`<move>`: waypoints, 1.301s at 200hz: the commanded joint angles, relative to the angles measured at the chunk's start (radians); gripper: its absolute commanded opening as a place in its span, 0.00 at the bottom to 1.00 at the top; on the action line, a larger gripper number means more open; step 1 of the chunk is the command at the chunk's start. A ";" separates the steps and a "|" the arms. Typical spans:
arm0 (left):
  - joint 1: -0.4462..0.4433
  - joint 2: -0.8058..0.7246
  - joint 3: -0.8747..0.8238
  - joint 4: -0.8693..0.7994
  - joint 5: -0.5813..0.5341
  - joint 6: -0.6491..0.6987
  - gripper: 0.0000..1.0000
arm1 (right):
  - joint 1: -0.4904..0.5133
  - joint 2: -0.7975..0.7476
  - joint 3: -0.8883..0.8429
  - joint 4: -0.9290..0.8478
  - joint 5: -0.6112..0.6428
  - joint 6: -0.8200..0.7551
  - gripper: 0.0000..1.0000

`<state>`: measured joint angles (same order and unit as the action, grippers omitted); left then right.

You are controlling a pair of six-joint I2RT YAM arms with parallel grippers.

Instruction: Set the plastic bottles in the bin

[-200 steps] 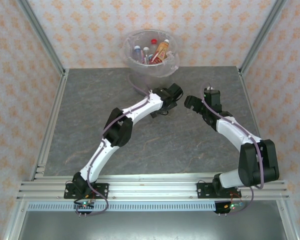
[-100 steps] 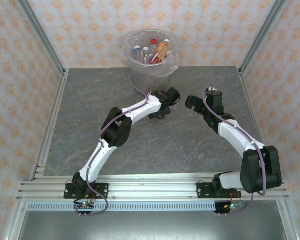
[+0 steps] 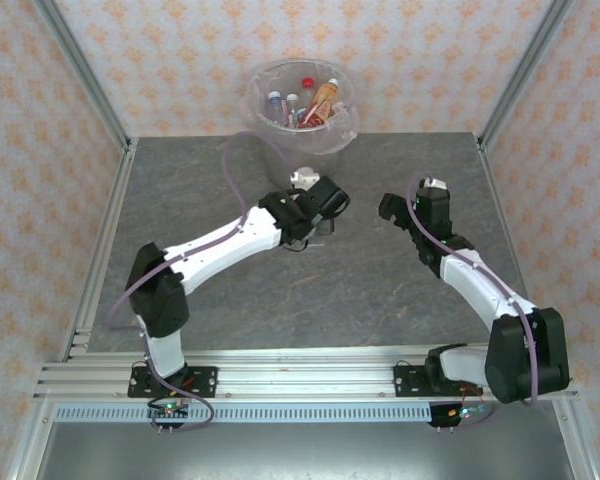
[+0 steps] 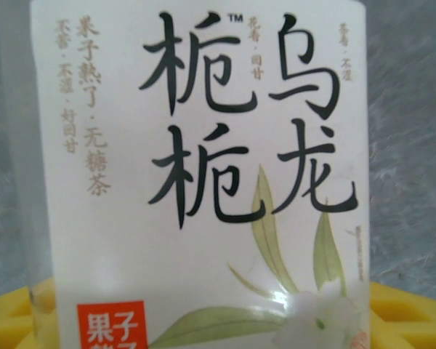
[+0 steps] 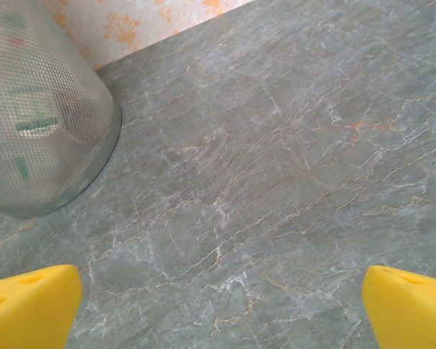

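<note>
Several bottles in bin | left end effector clamped on white-labelled bottle, near bin on its near side | right end effector wide apart, holding nothing, over surface beside bin

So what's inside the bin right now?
In the bin, several plastic bottles stand packed: a leaning orange-labelled bottle, a red cap, white caps. Whatever lies beneath them, and the bin's floor, is covered.
</note>
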<state>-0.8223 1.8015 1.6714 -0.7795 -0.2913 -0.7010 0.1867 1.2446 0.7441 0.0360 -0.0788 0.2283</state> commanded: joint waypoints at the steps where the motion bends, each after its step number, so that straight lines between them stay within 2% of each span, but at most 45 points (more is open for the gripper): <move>1: 0.019 -0.009 0.084 0.029 -0.214 0.156 0.56 | 0.000 -0.035 -0.020 0.058 0.050 0.014 0.99; 20: 0.050 0.031 0.212 0.057 -0.253 0.299 0.57 | 0.000 -0.049 -0.026 0.055 0.050 0.016 0.99; 50: 0.132 0.171 0.502 0.060 -0.279 0.438 0.57 | 0.000 -0.098 -0.049 0.049 0.059 0.017 0.99; 85: 0.220 0.368 0.876 0.029 -0.221 0.545 0.58 | 0.000 -0.160 -0.088 0.040 0.081 0.010 0.99; 108: 0.260 0.482 1.029 0.112 -0.238 0.643 0.61 | 0.000 -0.188 -0.103 0.035 0.085 0.008 0.99; 130: 0.297 0.551 1.076 0.244 -0.253 0.710 0.62 | 0.000 -0.206 -0.107 0.024 0.082 0.011 0.99; 157: 0.343 0.589 1.082 0.341 -0.233 0.704 0.64 | 0.000 -0.228 -0.120 0.020 0.081 0.024 0.99; 196: 0.401 0.644 1.128 0.388 -0.103 0.621 0.68 | 0.000 -0.249 -0.129 0.008 0.082 0.034 0.99; 208: 0.408 0.656 1.141 0.389 -0.081 0.609 0.76 | 0.000 -0.255 -0.130 0.004 0.083 0.038 0.99; 218: 0.409 0.657 1.149 0.380 -0.067 0.608 0.92 | 0.000 -0.260 -0.130 -0.001 0.085 0.040 0.99; 226: 0.408 0.650 1.161 0.353 -0.051 0.603 0.99 | 0.000 -0.263 -0.131 -0.006 0.089 0.039 0.99; 260: 0.410 0.541 1.162 0.176 0.018 0.547 1.00 | 0.000 -0.272 -0.129 -0.032 0.124 0.025 0.99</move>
<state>-0.4026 2.4580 2.8006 -0.4770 -0.3458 -0.1066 0.1871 0.9924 0.6250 0.0345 -0.0063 0.2543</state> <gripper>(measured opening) 0.999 0.992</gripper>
